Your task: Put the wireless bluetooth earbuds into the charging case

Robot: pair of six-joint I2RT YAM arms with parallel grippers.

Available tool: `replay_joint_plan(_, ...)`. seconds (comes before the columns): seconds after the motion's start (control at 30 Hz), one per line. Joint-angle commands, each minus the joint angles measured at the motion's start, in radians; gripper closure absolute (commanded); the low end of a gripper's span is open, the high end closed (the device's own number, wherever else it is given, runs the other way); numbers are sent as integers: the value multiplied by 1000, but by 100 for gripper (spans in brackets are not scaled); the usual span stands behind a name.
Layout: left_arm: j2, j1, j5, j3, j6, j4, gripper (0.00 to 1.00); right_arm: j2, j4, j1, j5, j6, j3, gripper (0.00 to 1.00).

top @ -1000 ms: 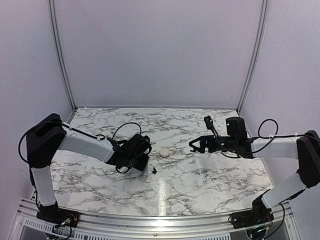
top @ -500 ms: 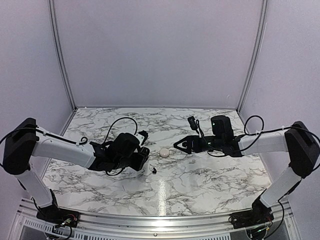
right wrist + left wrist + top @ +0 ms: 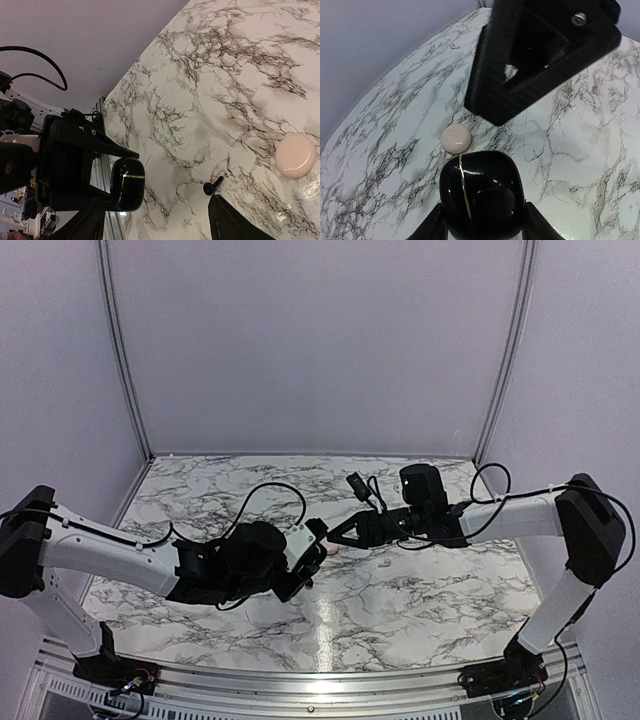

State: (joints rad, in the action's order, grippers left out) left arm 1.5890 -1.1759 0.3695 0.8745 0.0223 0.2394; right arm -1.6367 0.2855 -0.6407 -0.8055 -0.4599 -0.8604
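Note:
My left gripper [image 3: 482,222] is shut on a glossy black rounded charging case [image 3: 482,195] with a thin gold seam. The case is closed and held above the table. It also shows in the right wrist view [image 3: 127,182], between the left fingers. One tiny black earbud [image 3: 213,185] with a short stem lies on the marble. The other earbud is not visible. My right gripper [image 3: 160,225] is open and empty. It hangs just beyond the held case, over a small cream-white round pebble-like thing [image 3: 456,138], and its black body [image 3: 535,55] fills the top of the left wrist view.
The two grippers [image 3: 322,540] nearly meet over the middle of the marble table [image 3: 420,590]. The cream pebble [image 3: 295,155] lies right of the earbud. A tiny white scrap [image 3: 454,46] lies farther back. Grey walls enclose three sides.
Both arms have reached in toward the table's middle. The left gripper moved right and lifted with the black case. The right gripper moved left until it faces it.

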Motion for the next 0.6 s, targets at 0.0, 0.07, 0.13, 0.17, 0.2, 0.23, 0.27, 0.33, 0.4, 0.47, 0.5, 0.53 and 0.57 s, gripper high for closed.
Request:
replay_joint_plan(0.0,-29,-48,43,-6,114,31,66,-15,-28,-17,-96,14,-54,33)
replay_joint_plan(0.07,-34,-62,52,-5,130,31,66,-16,-36,-19,-122,13,-55,35)
replay_joint_plan(0.13,-37,-73,55,-5,147,32,66,-16,-50,-24,-155,20,-55,36)
replay_joint_plan(0.17,-38,-78,55,-5,156,32,66,-15,-67,-28,-161,29,-57,37)
replay_joint_plan(0.2,-38,-83,55,-5,166,32,67,-13,-87,-33,-169,42,-61,37)
replay_joint_plan(0.23,-38,-88,57,-6,177,33,67,-12,-99,-41,-175,52,-63,37)
replay_joint_plan(0.27,-38,-94,61,-4,187,34,67,-11,-113,-51,-180,60,-67,37)
replay_joint_plan(0.33,-34,-105,74,-3,200,35,68,-13,-150,-71,-185,83,-79,38)
replay_joint_plan(0.4,-31,-116,84,-2,212,40,68,-19,-173,-88,-185,95,-91,39)
replay_joint_plan(0.47,-24,-130,97,-1,227,43,68,-23,-184,-96,-187,98,-97,43)
replay_joint_plan(0.5,-22,-138,105,0,236,44,68,-26,-185,-97,-187,97,-98,45)
replay_joint_plan(0.53,-18,-146,115,1,244,46,68,-27,-186,-97,-187,96,-99,47)
replay_joint_plan(0.57,-15,-154,130,3,252,46,68,-28,-189,-97,-187,96,-100,49)
